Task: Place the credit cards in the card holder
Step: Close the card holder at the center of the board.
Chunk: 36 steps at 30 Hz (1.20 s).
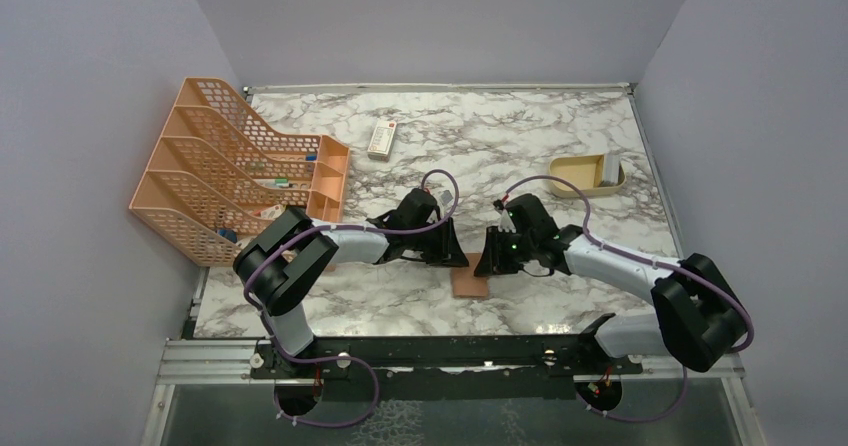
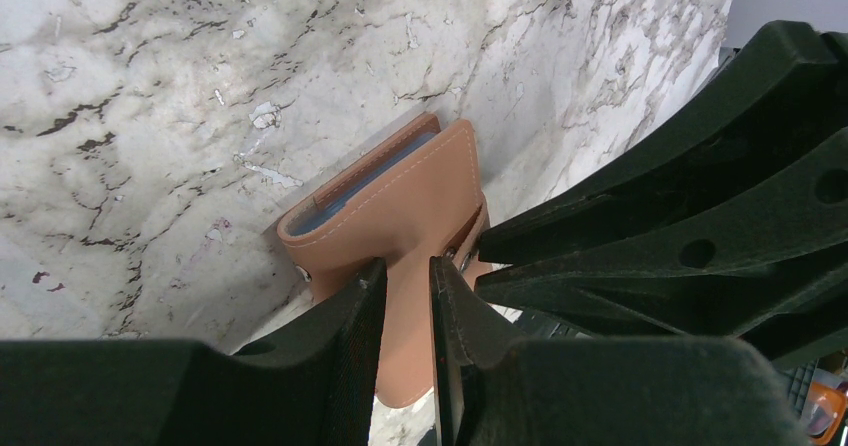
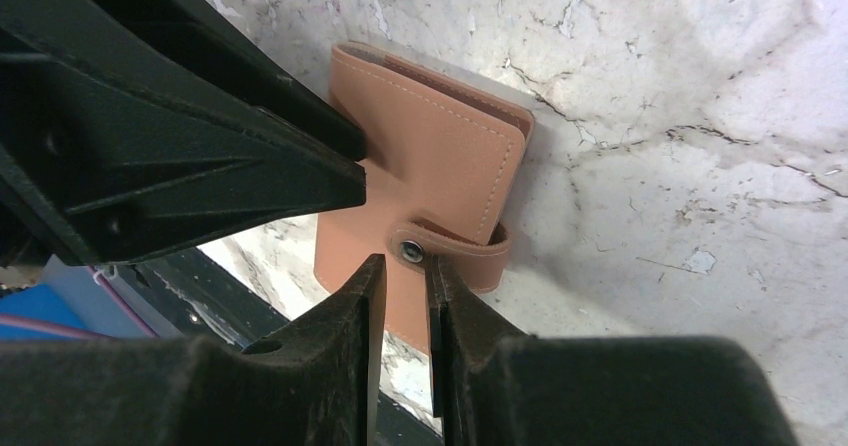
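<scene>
Flat brown leather bifold card holder (image 2: 400, 196) lay on white marble table (image 2: 150, 66), left gripper (image 2: 405, 296) pinched its flap, right gripper (image 3: 403, 296) stood narrow astride the snap tab (image 3: 440, 246), grip unclear.

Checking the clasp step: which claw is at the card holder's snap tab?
The right claw, at the snap tab of the card holder; the left claw grips plain cover.
</scene>
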{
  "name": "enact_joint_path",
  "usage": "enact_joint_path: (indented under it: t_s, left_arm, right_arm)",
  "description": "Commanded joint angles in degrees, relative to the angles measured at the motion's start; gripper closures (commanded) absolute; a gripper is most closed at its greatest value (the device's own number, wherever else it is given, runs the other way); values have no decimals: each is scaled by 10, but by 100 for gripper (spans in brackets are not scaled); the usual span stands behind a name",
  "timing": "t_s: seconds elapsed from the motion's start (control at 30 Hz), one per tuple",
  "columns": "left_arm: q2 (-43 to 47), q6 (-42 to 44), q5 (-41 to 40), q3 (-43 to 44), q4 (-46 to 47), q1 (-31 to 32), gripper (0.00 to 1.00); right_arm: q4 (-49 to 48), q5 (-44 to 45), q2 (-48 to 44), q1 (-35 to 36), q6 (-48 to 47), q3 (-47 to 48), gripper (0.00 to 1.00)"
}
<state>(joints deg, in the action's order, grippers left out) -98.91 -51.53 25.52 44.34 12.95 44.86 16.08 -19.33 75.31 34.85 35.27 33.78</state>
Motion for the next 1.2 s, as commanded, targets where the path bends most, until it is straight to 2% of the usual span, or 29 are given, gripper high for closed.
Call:
enact_joint_path:
  t_s: [0.0, 0.43, 0.8, 1.17]
  left_arm:
    - [-5, 8, -20, 6, -20, 3, 74]
    - [-3, 6, -21, 5, -21, 3, 74]
    - [-3, 4, -21, -4, -14, 3, 74]
    - [0, -8, -14, -23, 15, 3, 74]
  right_arm:
    - [-29, -20, 7, -2, -1, -8, 80]
    - [-33, -9, 21, -1, -1, -11, 90]
    - [-13, 4, 60, -2, 3, 4, 92]
    - [58, 49, 102, -1, -18, 40, 92]
